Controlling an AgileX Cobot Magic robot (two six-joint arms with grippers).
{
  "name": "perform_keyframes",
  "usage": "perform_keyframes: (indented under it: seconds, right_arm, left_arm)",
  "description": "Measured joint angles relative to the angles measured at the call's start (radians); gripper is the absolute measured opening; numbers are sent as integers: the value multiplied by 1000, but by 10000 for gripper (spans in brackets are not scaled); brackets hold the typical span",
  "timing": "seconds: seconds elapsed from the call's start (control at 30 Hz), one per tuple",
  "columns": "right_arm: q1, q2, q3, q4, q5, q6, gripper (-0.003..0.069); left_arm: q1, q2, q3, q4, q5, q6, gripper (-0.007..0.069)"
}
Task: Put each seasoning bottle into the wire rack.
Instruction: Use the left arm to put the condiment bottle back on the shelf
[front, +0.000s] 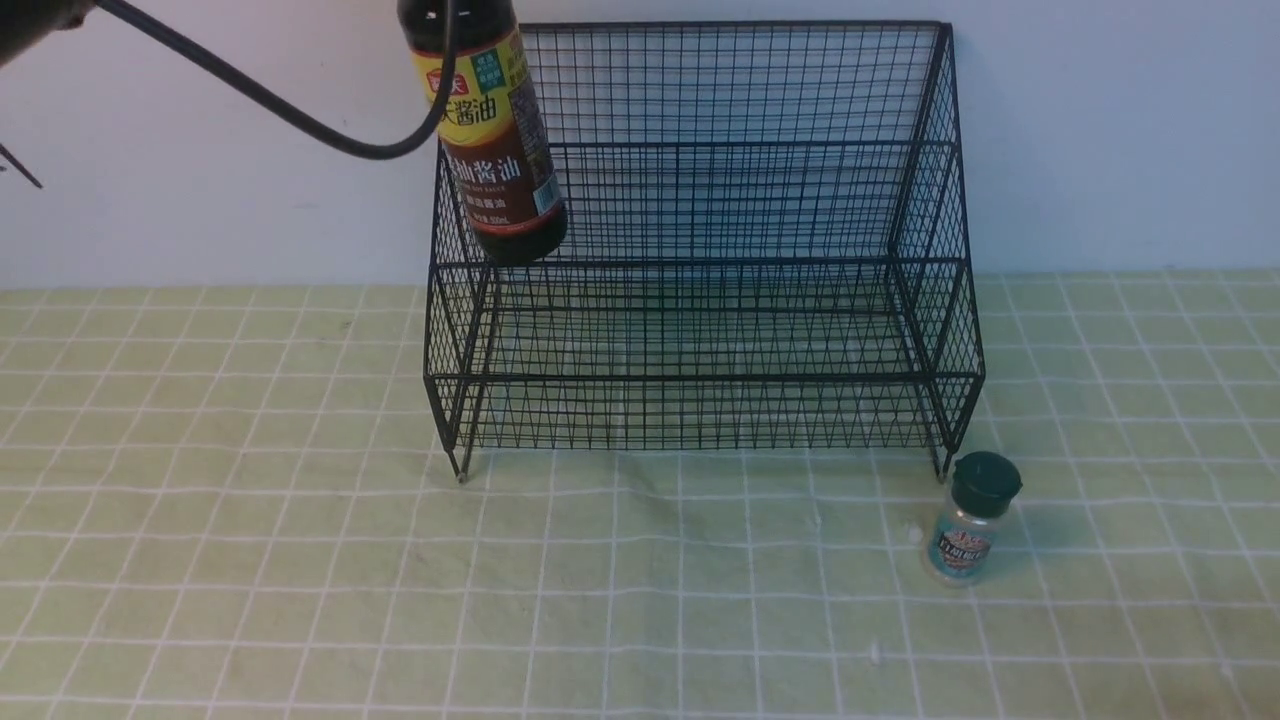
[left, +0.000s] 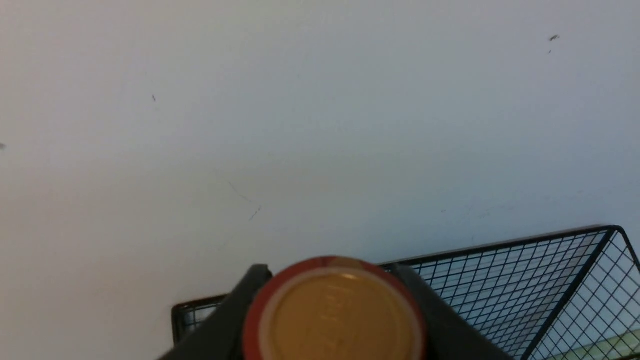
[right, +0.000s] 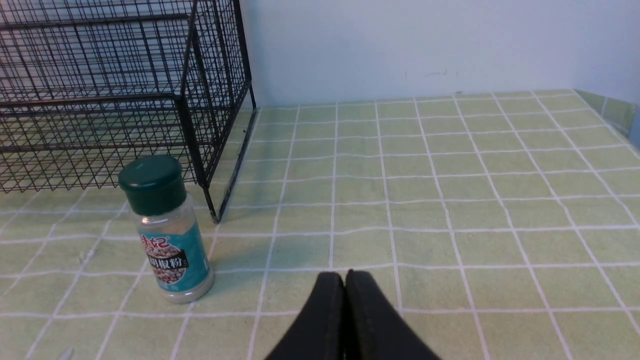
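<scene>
Brown-red-capped soy-sauce bottle (front: 490, 150) hangs gripped in the left claw (left: 332, 295); 1 shut right claw (right: 347, 277) hovers clear.

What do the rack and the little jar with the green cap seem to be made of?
Rack: probably metal wire with a black coating; thin, straight crossing strands and a slim frame suggest it.
Jar: clear and smooth, glass or plastic, I can't tell which; its base shows see-through.
Cap: likely plastic, dark green with a soft sheen.

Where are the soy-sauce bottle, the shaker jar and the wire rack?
soy-sauce bottle (front: 490, 150): front view, label
shaker jar (right: 152, 185): right wrist view, green cap
wire rack (front: 700, 378): front view, front rail
</scene>
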Motion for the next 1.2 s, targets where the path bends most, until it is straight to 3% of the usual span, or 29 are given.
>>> perform_keyframes:
  seconds: [0.43, 0.97, 1.07, 1.2]
  right_arm:
    - [0, 0, 0, 0, 0, 0, -15]
    - [0, 0, 0, 0, 0, 0, -15]
    - [0, 0, 0, 0, 0, 0, -15]
    - [0, 0, 0, 0, 0, 0, -15]
  left_arm:
    - [-11, 87, 0, -4, 49, 170, 262]
    - [-14, 154, 0, 1, 175, 182, 263]
    - [-14, 154, 0, 0, 181, 182, 284]
    - [-15, 141, -9, -8, 202, 204, 384]
